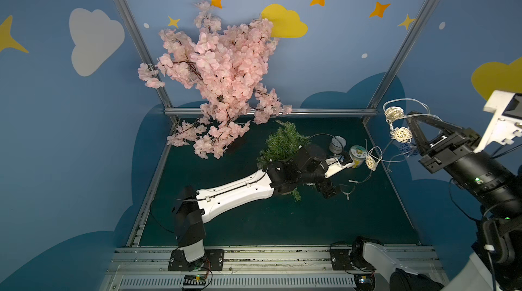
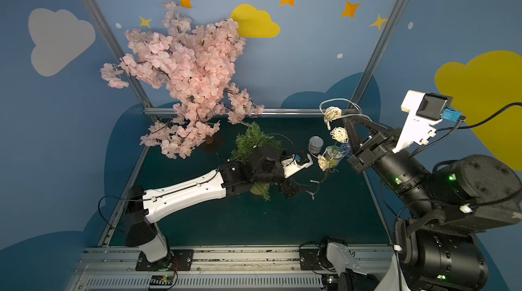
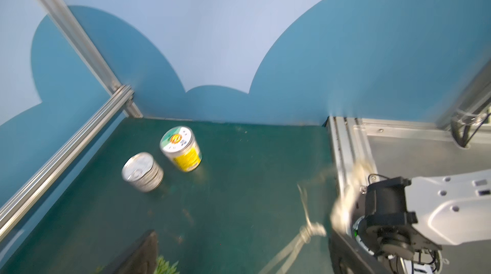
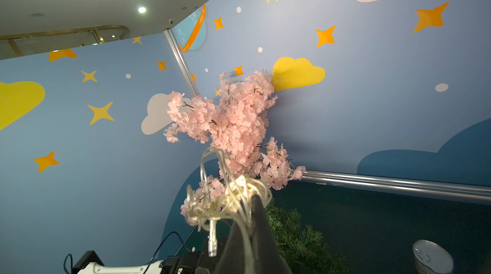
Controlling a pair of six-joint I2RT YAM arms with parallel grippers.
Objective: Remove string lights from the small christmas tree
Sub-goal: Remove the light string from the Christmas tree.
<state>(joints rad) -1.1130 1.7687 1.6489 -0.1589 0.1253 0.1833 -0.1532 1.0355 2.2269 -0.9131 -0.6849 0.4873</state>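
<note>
- Step in hand, by my reading: drawing the string lights (image 1: 399,133) clear of the small christmas tree (image 1: 282,142).
- The right gripper (image 1: 406,118) is raised high, its fingers (image 4: 256,232) pressed together on a bunch of wire. Woven balls dangle just below them.
- The left gripper (image 2: 293,189) is spread and empty, low beside the tree. The wire's loose tail (image 1: 348,190) lies on the mat (image 1: 282,224) just past its fingertips.
- Next, probably: carry the strand away from the tree and lay it down. Whether the tail is snagged, I cannot tell.
</note>
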